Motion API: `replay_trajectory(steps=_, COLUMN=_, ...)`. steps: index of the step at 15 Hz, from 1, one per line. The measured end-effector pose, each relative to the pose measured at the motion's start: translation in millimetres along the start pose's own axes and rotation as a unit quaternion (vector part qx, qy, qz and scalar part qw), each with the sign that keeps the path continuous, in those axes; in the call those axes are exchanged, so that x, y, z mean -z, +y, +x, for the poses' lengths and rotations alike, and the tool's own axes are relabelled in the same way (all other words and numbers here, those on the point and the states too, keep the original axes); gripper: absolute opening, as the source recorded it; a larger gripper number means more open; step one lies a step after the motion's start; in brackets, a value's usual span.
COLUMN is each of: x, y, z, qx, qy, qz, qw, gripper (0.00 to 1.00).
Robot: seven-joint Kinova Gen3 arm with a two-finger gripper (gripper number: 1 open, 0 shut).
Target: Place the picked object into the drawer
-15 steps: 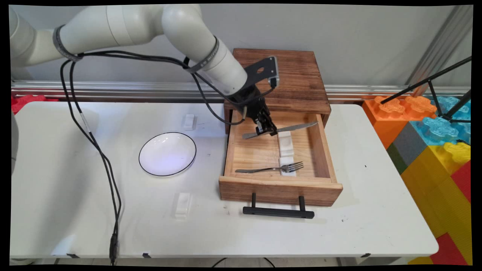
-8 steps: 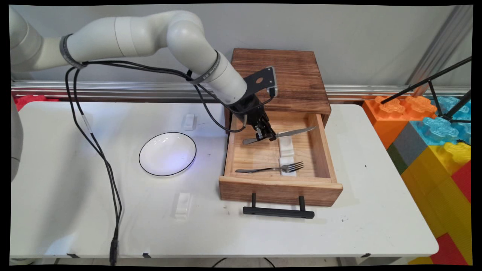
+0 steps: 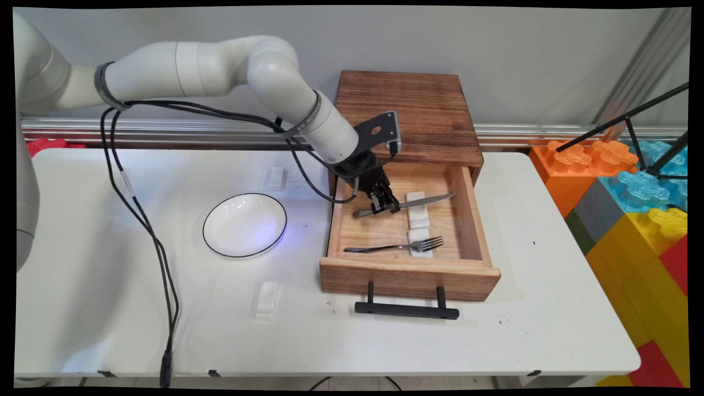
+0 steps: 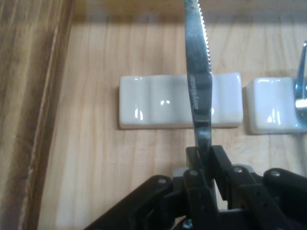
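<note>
Reaching down into the open wooden drawer (image 3: 410, 231), the pincer (image 3: 385, 206) is clamped on a steel knife (image 3: 407, 204), gripping it near the join of handle and blade. The knife lies roughly level above the drawer floor, its handle end toward the drawer's left wall and its serrated blade pointing toward the right wall. In the hand view the blade (image 4: 197, 72) runs straight up from between the two fingers (image 4: 221, 165) and crosses over a white ceramic cutlery rest (image 4: 158, 101) lying on the drawer floor; whether the blade touches the rest cannot be told. A second white rest (image 3: 421, 242) lies just beside the first, nearer the drawer front, with a fork (image 3: 393, 247) laid across it, tines to the right. The drawer is pulled out from a darker wooden cabinet (image 3: 410, 113) and has a black bar handle (image 3: 406, 309). On the white counter (image 3: 165, 330), well to the left of the drawer, sits a white bowl (image 3: 245, 225) with a dark rim, and two more small white rests lie apart from it, one behind it (image 3: 276, 177) and one in front (image 3: 267, 300)
</note>
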Motion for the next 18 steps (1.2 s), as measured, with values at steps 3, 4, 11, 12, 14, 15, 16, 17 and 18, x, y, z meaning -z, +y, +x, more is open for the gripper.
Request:
replay_trajectory(steps=3, x=-7, y=-1, z=-5, qx=0.000, qy=-0.001, qz=0.000, qw=1.0000, gripper=0.00)
replay_trajectory(steps=4, x=-9, y=-1, z=-7, qx=-0.001, qy=-0.001, qz=-0.002, qw=1.0000, gripper=0.00)
replay_trajectory(steps=11, x=-17, y=1, z=-14, qx=-0.006, qy=-0.002, qz=-0.013, qw=0.9999, gripper=0.00)
replay_trajectory(steps=12, x=-17, y=1, z=-14, qx=-0.007, qy=-0.002, qz=-0.014, qw=0.9999, gripper=0.00)
replay_trajectory(steps=14, x=-18, y=1, z=-15, qx=-0.009, qy=-0.001, qz=-0.016, qw=0.9998, gripper=1.00)
replay_trajectory(steps=15, x=-18, y=0, z=-15, qx=-0.011, qy=-0.001, qz=-0.017, qw=0.9998, gripper=1.00)
replay_trajectory(steps=16, x=-18, y=0, z=-15, qx=-0.012, qy=-0.001, qz=-0.017, qw=0.9998, gripper=1.00)
replay_trajectory(steps=17, x=-18, y=0, z=-15, qx=-0.013, qy=-0.001, qz=-0.017, qw=0.9998, gripper=1.00)
replay_trajectory(steps=18, x=-18, y=0, z=-14, qx=-0.014, qy=-0.001, qz=-0.017, qw=0.9998, gripper=1.00)
